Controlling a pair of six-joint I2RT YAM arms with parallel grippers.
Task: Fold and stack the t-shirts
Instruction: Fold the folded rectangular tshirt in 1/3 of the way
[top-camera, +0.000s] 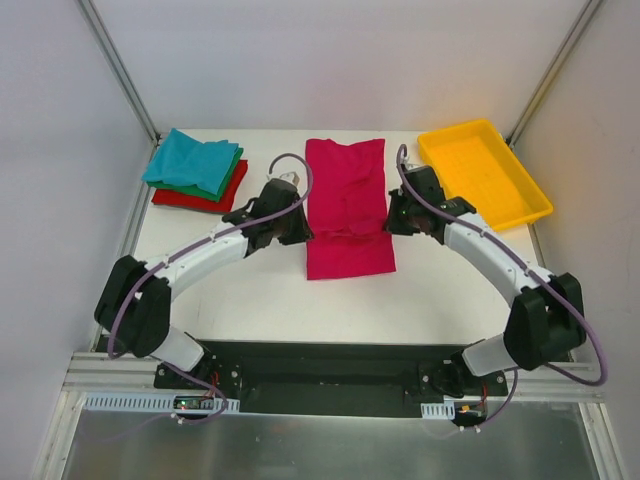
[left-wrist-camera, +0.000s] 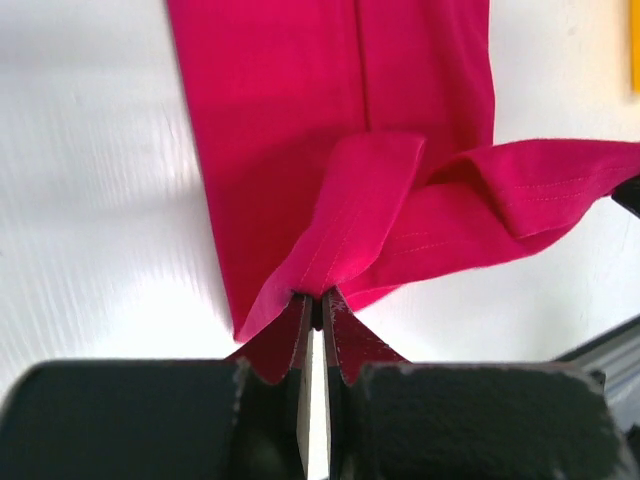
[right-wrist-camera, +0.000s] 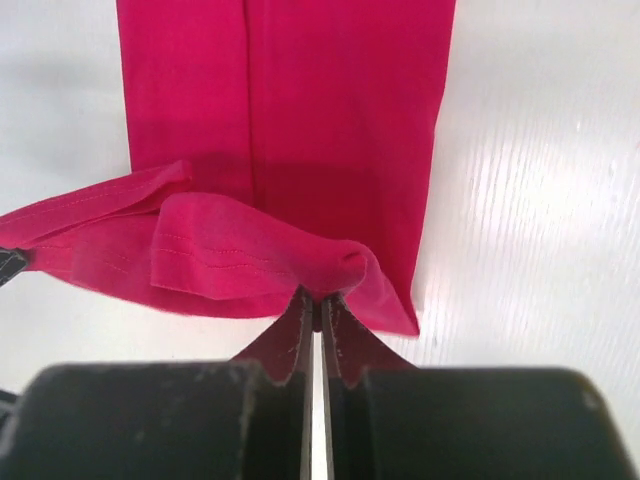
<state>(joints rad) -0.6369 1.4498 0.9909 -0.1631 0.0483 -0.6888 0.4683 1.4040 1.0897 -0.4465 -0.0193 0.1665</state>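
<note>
From the top camera, the pink t-shirt (top-camera: 345, 205) lies in the middle of the white table (top-camera: 250, 290) as a long strip running from 12 o'clock toward 6 o'clock. Partway down, a fold of its cloth is lifted and stretched crosswise. The left gripper (top-camera: 300, 228) sits at the strip's 9 o'clock edge and the right gripper (top-camera: 392, 218) at its 3 o'clock edge, each touching the cloth. At the table's 10 o'clock corner sits a folded pile: a teal t-shirt (top-camera: 192, 162) on top, a green t-shirt (top-camera: 232, 178) showing as a thin edge beneath it, and a red t-shirt (top-camera: 190, 198) at the bottom. A yellow tray (top-camera: 480, 170) stands at the 2 o'clock corner, well apart from the pink strip.

From the left wrist camera, the left gripper (left-wrist-camera: 315, 300) is pressed together on a hemmed corner of the pink t-shirt (left-wrist-camera: 290, 120). The pinched cloth rises off the table (left-wrist-camera: 90, 200) and a band of it stretches away toward 3 o'clock (the stitching along the hem is plain to see). The rest of the strip lies flat toward 12 o'clock.

From the right wrist camera, the right gripper (right-wrist-camera: 318, 300) is likewise pinching a bunched fold of the pink t-shirt (right-wrist-camera: 330, 110). A hemmed band runs off toward 9 o'clock, raised above the table (right-wrist-camera: 530, 180), and the flat strip extends toward 12 o'clock.
</note>
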